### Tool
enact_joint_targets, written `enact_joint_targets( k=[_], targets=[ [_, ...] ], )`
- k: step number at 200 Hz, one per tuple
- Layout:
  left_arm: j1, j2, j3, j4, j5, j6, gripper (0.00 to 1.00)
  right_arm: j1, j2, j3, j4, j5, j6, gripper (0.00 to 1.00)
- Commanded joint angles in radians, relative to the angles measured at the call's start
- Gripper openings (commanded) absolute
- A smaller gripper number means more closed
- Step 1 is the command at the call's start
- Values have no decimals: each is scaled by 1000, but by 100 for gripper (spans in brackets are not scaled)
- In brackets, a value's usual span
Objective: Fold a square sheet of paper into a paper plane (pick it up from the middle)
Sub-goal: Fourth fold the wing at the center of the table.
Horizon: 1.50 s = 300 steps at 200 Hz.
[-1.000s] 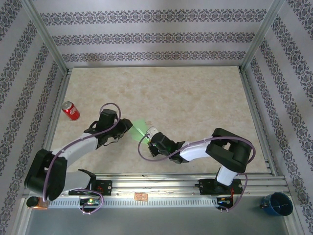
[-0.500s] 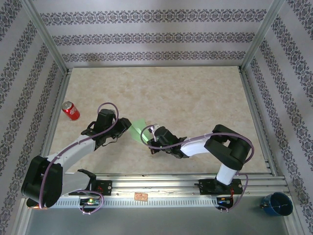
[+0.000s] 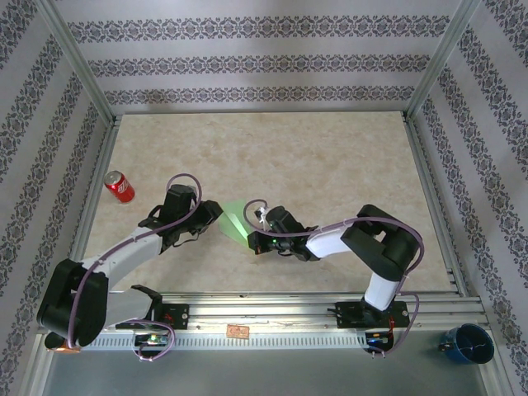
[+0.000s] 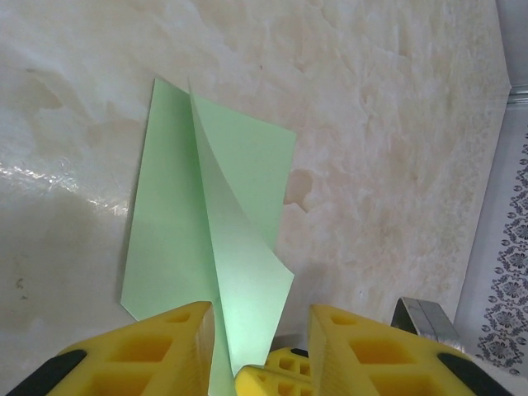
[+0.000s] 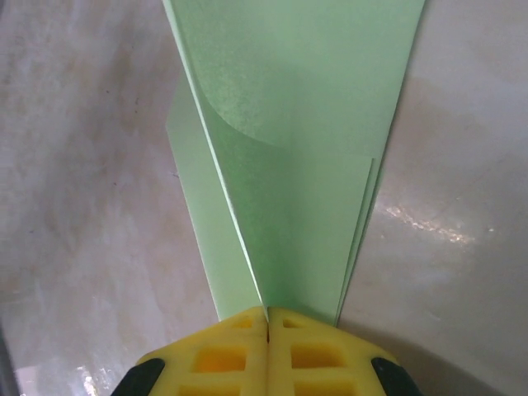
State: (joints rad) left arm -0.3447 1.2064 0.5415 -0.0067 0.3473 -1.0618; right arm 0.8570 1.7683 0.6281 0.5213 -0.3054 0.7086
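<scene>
One green paper, frame centre, side edges free | right gripper pinches its narrow end | left gripper spread astride a raised flap | open table above.

A robot lab cell: aluminium frame, patterned backdrop walls, marbled tabletop.
</scene>
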Motion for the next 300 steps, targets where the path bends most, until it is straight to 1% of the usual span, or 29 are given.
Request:
enact_joint_targets(
  k=[1,30,61,94,112,139,161,189,236,262,300],
  targets=[
    [15,15,-13,48,25,-6,34,-20,29,2,91,-114,82,0],
    [16,27,-18,65,32,-9,33,-35,25,-25,141,-116,126,0],
    [14,53,-21,97,56,-10,30,-36,-2,-57,131,-60,124,0],
    [15,77,-17,118,81,-9,29,-29,-36,-72,57,-1,56,0],
    [13,82,-17,128,90,-10,29,-18,-64,-82,-2,64,2,0],
    [12,98,-17,144,107,-16,29,16,-103,-107,-13,146,-91,0],
    [10,111,-21,172,114,-31,28,16,-106,-114,0,136,-68,0],
    [3,139,-19,207,121,-42,24,16,-98,-138,61,129,-16,0],
    [-20,224,-10,281,136,-66,17,14,-113,-142,49,134,-31,0],
    [-34,276,4,325,141,-79,12,13,-122,-151,60,128,-22,0],
    [-60,329,20,335,128,-82,10,10,-116,-155,63,120,-14,0]
  ],
)
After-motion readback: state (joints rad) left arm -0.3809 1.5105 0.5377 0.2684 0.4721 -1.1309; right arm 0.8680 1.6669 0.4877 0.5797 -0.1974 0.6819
